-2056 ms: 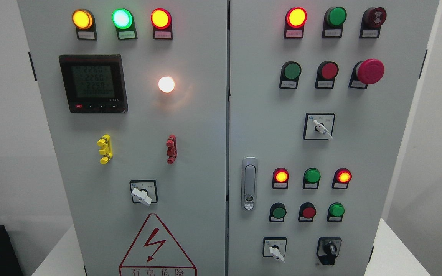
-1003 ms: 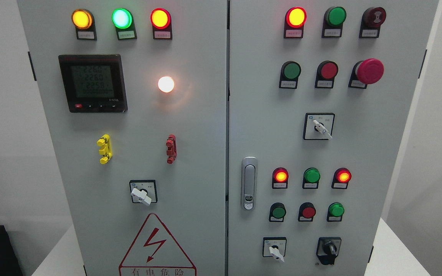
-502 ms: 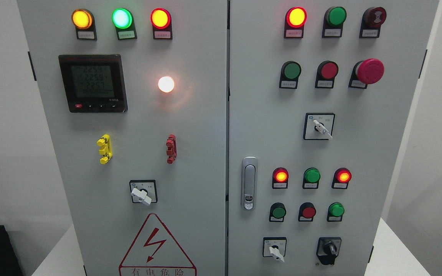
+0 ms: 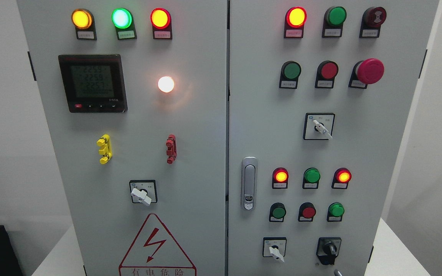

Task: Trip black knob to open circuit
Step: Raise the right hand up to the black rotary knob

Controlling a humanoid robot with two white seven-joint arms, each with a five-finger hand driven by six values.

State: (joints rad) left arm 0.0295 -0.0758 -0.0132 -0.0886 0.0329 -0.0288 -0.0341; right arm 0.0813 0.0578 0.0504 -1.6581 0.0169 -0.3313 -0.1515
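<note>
The black knob (image 4: 329, 250) sits at the lower right of the grey cabinet's right door (image 4: 378, 153), on a black plate, with its pointer roughly upright. A small grey tip of my right hand (image 4: 337, 273) pokes in at the bottom edge, just below and slightly right of the knob, not touching it. The rest of that hand is out of frame. My left hand is not in view.
A white selector switch (image 4: 276, 251) sits left of the knob. Lit red lamps (image 4: 281, 176) and green and red buttons (image 4: 307, 212) are above it. A silver door handle (image 4: 249, 183) and a red emergency stop (image 4: 370, 71) are also on the right door.
A grey tip of the right hand has come into view at the bottom edge below the black knob. The meter digits flicker. The knob has not turned.
</note>
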